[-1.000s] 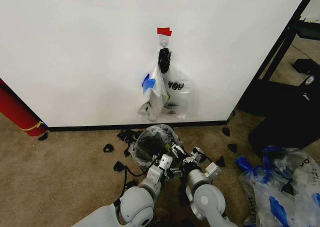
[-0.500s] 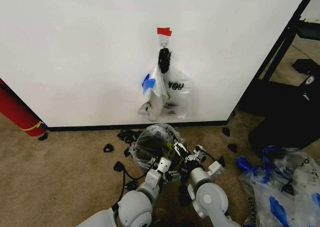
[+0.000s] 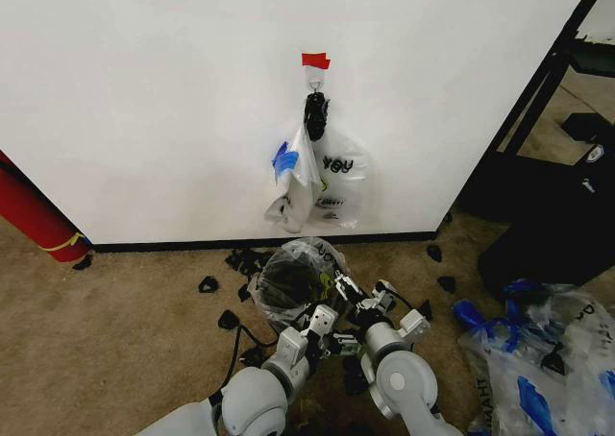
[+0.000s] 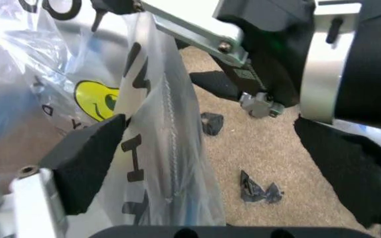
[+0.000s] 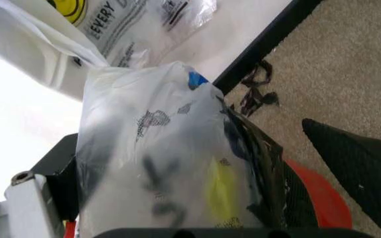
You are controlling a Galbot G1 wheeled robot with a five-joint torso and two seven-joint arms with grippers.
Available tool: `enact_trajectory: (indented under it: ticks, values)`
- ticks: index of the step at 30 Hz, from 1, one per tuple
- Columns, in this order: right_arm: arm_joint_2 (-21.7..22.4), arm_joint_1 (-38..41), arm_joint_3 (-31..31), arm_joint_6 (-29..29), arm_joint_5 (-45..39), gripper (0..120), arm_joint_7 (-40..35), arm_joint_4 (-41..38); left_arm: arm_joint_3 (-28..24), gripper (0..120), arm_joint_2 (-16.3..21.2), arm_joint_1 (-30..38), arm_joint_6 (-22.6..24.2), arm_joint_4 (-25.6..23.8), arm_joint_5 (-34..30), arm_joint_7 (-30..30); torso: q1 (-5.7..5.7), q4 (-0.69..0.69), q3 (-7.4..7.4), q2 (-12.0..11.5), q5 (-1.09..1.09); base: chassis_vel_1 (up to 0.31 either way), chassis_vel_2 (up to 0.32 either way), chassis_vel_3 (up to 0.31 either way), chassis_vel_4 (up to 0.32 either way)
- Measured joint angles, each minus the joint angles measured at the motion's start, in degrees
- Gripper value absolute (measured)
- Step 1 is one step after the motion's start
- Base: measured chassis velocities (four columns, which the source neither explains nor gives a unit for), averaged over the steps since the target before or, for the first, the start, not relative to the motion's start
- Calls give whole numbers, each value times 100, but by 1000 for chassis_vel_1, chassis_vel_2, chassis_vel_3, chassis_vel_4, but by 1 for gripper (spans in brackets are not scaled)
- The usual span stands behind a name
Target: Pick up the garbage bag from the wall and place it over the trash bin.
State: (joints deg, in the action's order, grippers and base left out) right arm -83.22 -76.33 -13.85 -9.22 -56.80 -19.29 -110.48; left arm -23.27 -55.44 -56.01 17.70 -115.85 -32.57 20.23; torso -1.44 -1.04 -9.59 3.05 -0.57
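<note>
Garbage bag (image 3: 306, 263) draped over trash bin (image 3: 288, 287); left gripper (image 3: 325, 319) apparently open beside it.

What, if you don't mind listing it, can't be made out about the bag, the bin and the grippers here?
- Trash bin: head view, its rim and body are wrapped by the garbage bag.
- Left gripper and right gripper: head view, too small to judge any grip.
- Bag's printed lettering: right wrist view, blurred up close.

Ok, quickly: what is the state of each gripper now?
Left gripper: open, a fold of the garbage bag between its fingers.
Right gripper: open, around the garbage bag.
</note>
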Motion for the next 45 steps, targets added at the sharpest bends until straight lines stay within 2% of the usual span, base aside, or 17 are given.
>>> enact_trajectory:
  ticks: [3,5,10,13,14,16,18,22,25,31,45]
  values:
    - [14,7,-7,-4,0,100,0,0,10,93,45,12,-1,-2,54,0,0,0,0,0,0,0,0,0,0]
    - [21,26,-7,-6,7,100,2,0,33,85,116,12,-2,-5,215,-15,0,0,0,0,0,0,0,0,0]
    - [47,69,-4,-22,44,100,7,0,139,81,319,-40,-44,-20,492,-104,0,1,0,0,0,0,0,0,0]
    - [56,83,-2,-27,68,100,10,0,170,69,358,-67,-75,-14,514,-132,0,0,0,0,0,0,0,0,0]
    - [56,84,-2,-28,72,100,11,0,170,69,356,-71,-84,-3,516,-133,0,0,0,0,0,0,0,0,0]
    - [56,82,-2,-34,84,100,13,-9,170,55,350,-84,-127,25,524,-136,0,0,0,0,0,0,0,0,0]
    - [56,78,-3,-36,91,100,14,-22,169,52,349,-95,-151,27,525,-136,0,0,0,0,0,0,0,0,0]
    - [63,67,-20,-39,105,100,15,-29,141,34,336,-112,-191,18,527,-134,0,0,0,0,0,0,0,0,0]
    - [52,62,-20,-43,120,100,15,-28,114,27,318,-113,-206,18,566,-132,0,0,0,0,0,0,0,0,0]
    - [33,58,4,-58,140,100,15,-8,19,2,242,-70,-301,130,793,-179,0,0,0,0,0,0,0,0,0]
    - [29,42,58,-110,103,100,80,-39,-198,0,141,-6,-306,275,1104,-284,0,0,0,0,0,0,0,0,0]
